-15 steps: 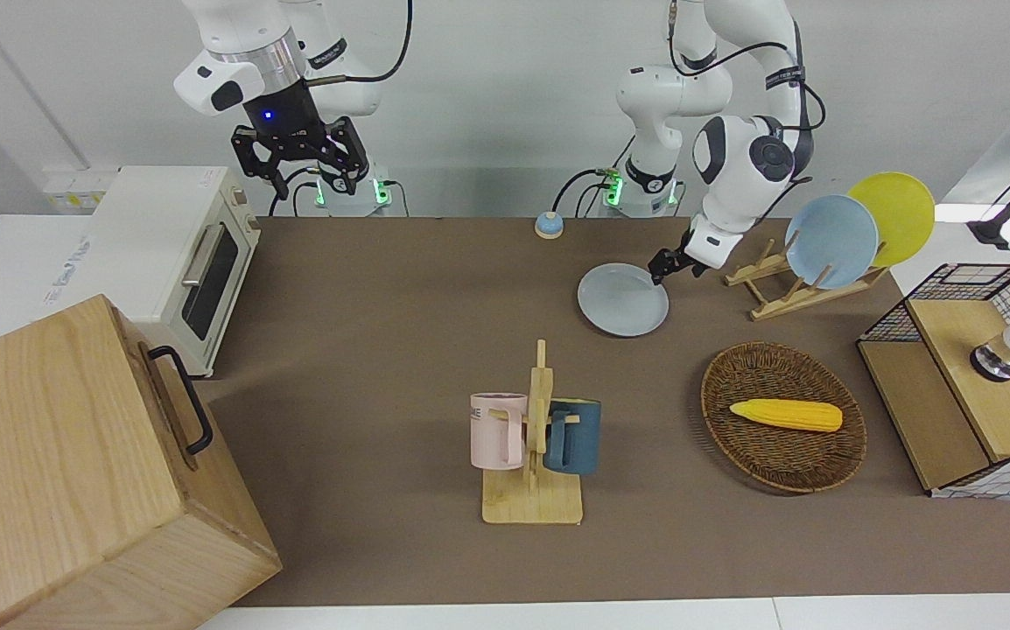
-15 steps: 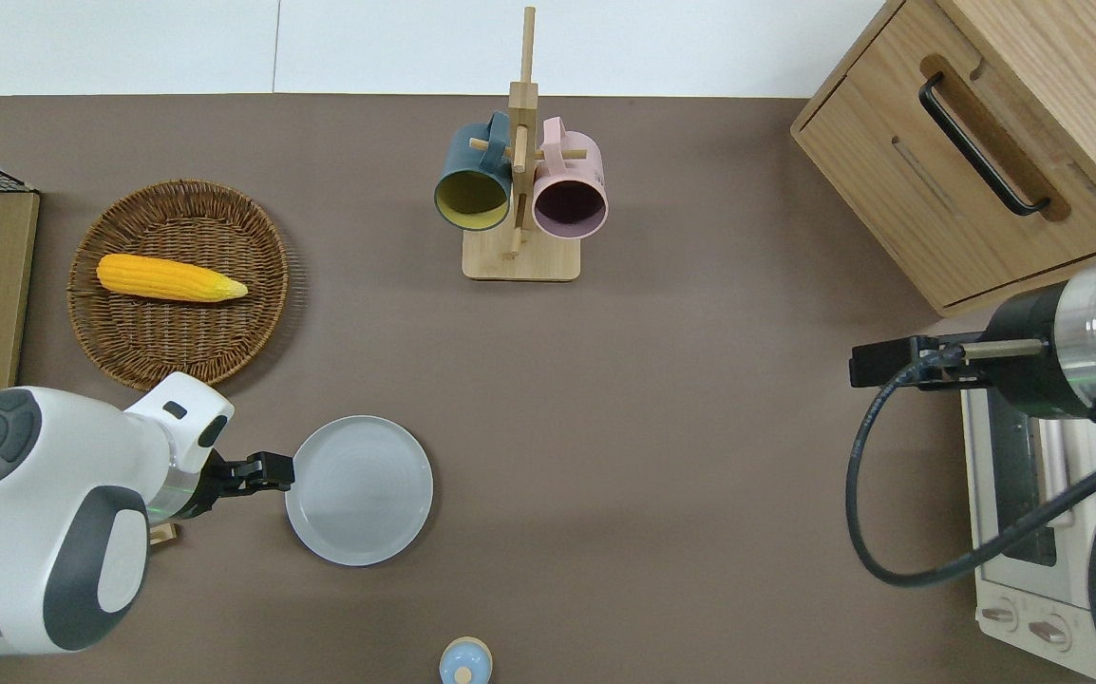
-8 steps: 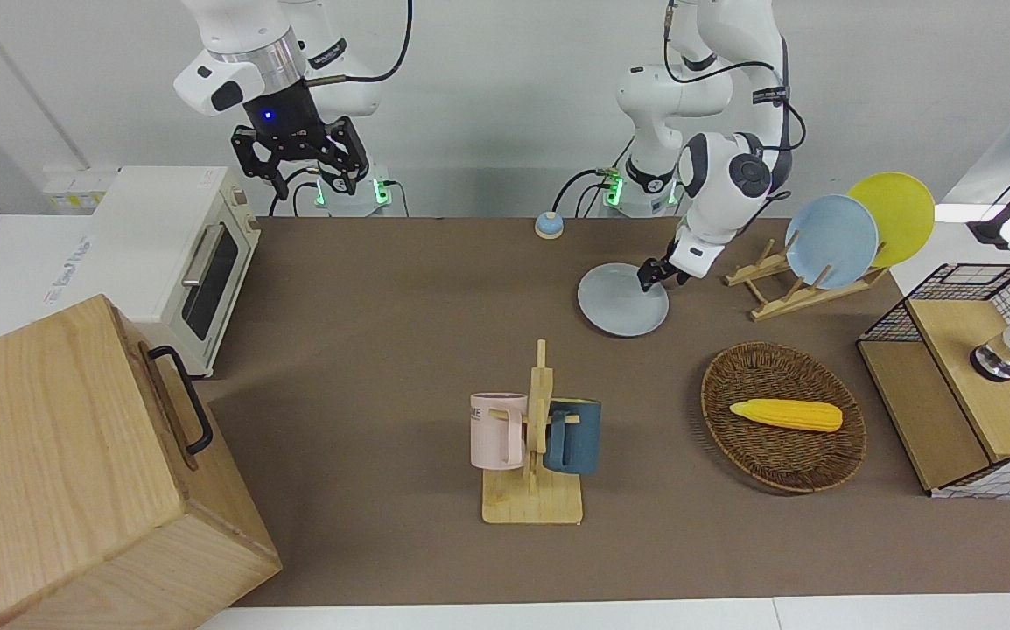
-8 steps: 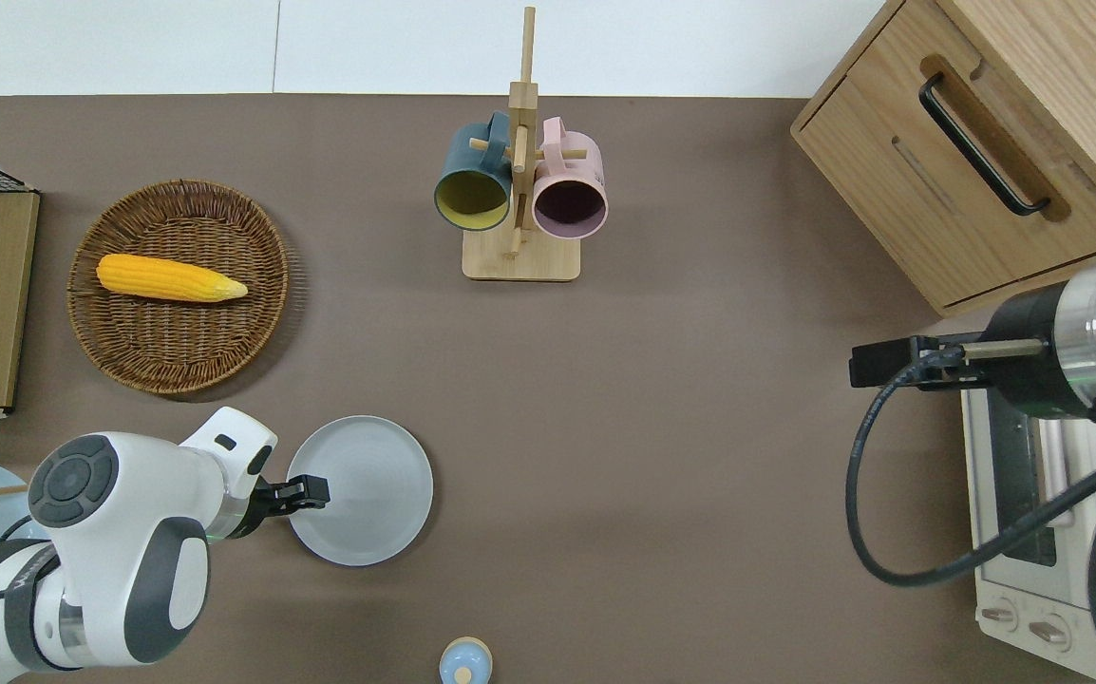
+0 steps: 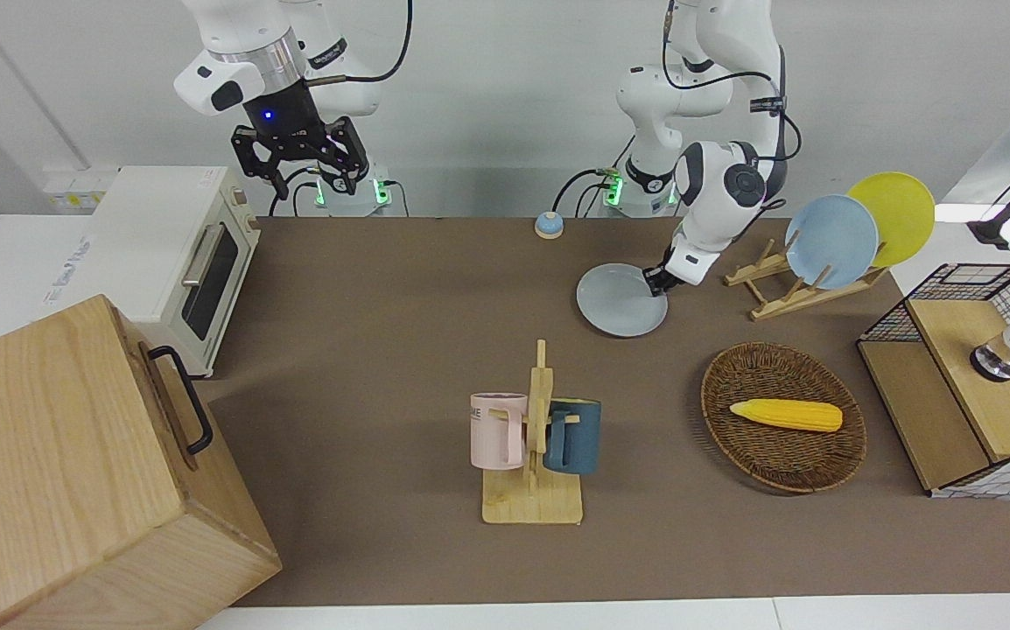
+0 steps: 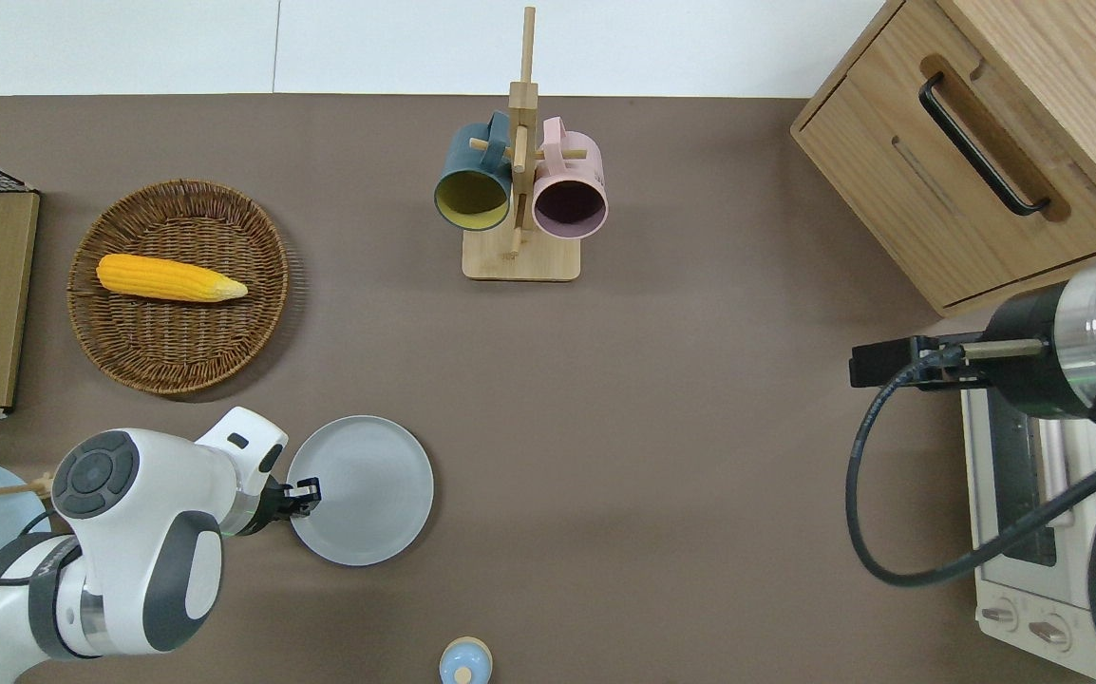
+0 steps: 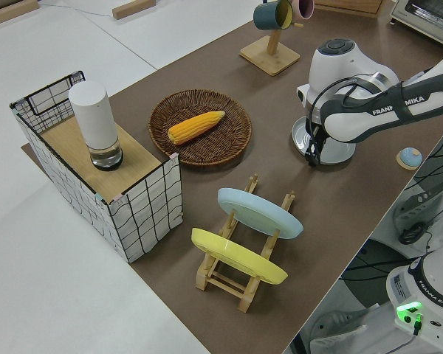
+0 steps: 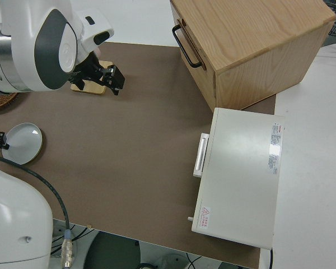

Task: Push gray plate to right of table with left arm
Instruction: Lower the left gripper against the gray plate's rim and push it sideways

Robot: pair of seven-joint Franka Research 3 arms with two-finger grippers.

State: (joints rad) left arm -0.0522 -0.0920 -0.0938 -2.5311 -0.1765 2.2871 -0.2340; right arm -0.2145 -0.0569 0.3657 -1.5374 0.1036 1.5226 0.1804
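**Left claw at the gray plate's rim**

The left gripper (image 6: 306,494) is low at the edge of the gray plate (image 6: 365,489), on the side toward the left arm's end of the table (image 6: 662,456). Its black fingertips reach just over the rim, and in the front view the claw (image 5: 655,282) seems to touch the plate (image 5: 619,302) there. I cannot tell how far apart the fingers are; nothing shows between them.

The plate lies flat on the table, closer to the robots than the wicker basket (image 6: 121,351) with the corn (image 6: 170,278), and between the plate rack (image 5: 785,284) and the open middle of the table. A small blue bell (image 6: 465,662) sits nearer to the robots than the plate. The mug rack (image 6: 519,190) with 2 mugs stands well apart, farther away.

The right arm is parked, its gripper (image 5: 299,162) spread open and holding nothing.
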